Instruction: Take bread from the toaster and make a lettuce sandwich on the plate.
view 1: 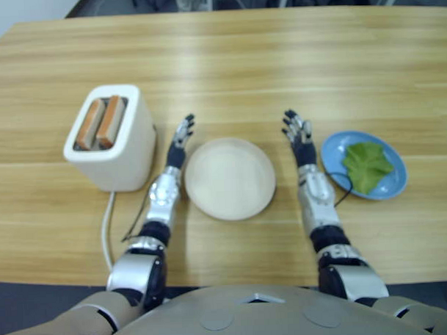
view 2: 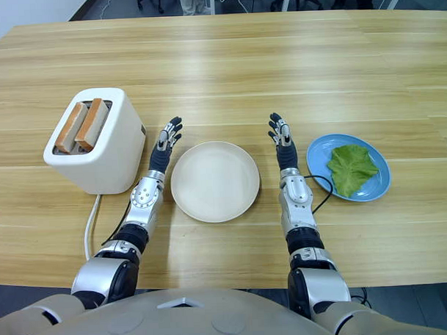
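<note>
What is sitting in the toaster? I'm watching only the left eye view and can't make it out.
Observer: Two slices of bread stand upright, side by side, in the slots of the toaster.
Operator: And the green thing on the right?
Observer: A lettuce leaf, lying on the blue plate.
Operator: Is the robot holding anything?
Observer: No. The left hand and the right hand are open, one on each side of the beige plate.

White toaster (view 2: 98,146) with brown bread (view 2: 81,125), cream plate (view 2: 215,181), green lettuce (view 2: 350,168) on blue plate (view 2: 375,188).
</note>
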`<action>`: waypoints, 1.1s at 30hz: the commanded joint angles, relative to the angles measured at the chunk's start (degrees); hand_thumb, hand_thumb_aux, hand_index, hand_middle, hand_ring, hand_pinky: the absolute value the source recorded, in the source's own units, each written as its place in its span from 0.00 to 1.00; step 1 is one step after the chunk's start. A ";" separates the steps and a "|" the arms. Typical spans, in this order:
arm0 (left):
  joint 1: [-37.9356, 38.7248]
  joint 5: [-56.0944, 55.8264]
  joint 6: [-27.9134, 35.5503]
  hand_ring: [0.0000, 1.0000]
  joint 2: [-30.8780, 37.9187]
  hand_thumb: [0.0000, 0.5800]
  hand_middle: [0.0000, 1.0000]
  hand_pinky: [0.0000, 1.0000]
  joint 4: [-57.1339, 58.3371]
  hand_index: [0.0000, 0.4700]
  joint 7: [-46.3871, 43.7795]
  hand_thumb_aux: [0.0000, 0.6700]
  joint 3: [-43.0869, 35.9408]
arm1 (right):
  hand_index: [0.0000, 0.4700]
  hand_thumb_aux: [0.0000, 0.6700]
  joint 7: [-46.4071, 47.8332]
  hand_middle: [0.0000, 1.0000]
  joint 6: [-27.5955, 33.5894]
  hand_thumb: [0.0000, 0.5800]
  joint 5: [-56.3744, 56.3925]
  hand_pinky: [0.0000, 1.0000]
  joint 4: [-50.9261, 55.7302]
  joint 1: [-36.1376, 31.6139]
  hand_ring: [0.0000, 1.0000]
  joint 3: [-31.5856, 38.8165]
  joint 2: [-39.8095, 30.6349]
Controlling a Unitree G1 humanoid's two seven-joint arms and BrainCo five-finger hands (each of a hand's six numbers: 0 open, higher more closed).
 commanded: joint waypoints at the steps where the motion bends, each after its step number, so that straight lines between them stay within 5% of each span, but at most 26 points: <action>1: 0.50 -0.42 1.01 0.00 -0.12 0.00 0.00 0.00 -0.20 0.00 -0.23 0.00 0.00 | 0.00 0.00 -0.06 0.00 0.82 0.00 -0.28 0.00 0.09 0.53 0.00 0.14 -0.18; 9: 0.74 -0.54 1.18 0.00 -0.12 0.00 0.00 0.00 -0.86 0.00 -0.66 0.00 -0.01 | 0.00 0.00 -0.09 0.00 0.97 0.00 -0.27 0.00 -0.11 0.71 0.00 0.16 -0.20; 12: 3.47 -1.26 5.02 0.00 -0.34 0.00 0.00 0.00 -10.87 0.00 -2.05 0.00 -1.07 | 0.00 0.00 -0.04 0.00 1.13 0.00 -0.30 0.00 -0.56 0.96 0.00 0.28 -0.14; 18: 14.84 -9.07 30.31 0.00 4.43 0.00 0.00 0.00 -64.86 0.00 -9.15 0.00 -7.75 | 0.00 0.00 -0.25 0.00 1.35 0.00 -0.28 0.00 -1.32 1.99 0.00 0.16 -0.20; 22: 13.41 -19.74 46.77 0.00 12.33 0.00 0.00 0.00 -83.68 0.00 -9.52 0.00 -1.88 | 0.00 0.00 -0.51 0.00 1.70 0.00 -0.31 0.00 -2.12 2.10 0.00 0.49 0.41; 28: 9.05 -15.11 46.11 0.00 29.08 0.00 0.00 0.00 -78.72 0.00 -9.92 0.00 15.75 | 0.00 0.00 -1.09 0.00 2.98 0.00 -0.24 0.00 -6.90 4.16 0.00 0.63 1.11; 33: 13.38 -4.14 42.40 0.00 39.14 0.00 0.00 0.00 -72.11 0.00 -9.35 0.00 21.33 | 0.00 0.00 -0.73 0.00 4.84 0.00 -0.26 0.00 -9.43 5.30 0.00 0.70 0.77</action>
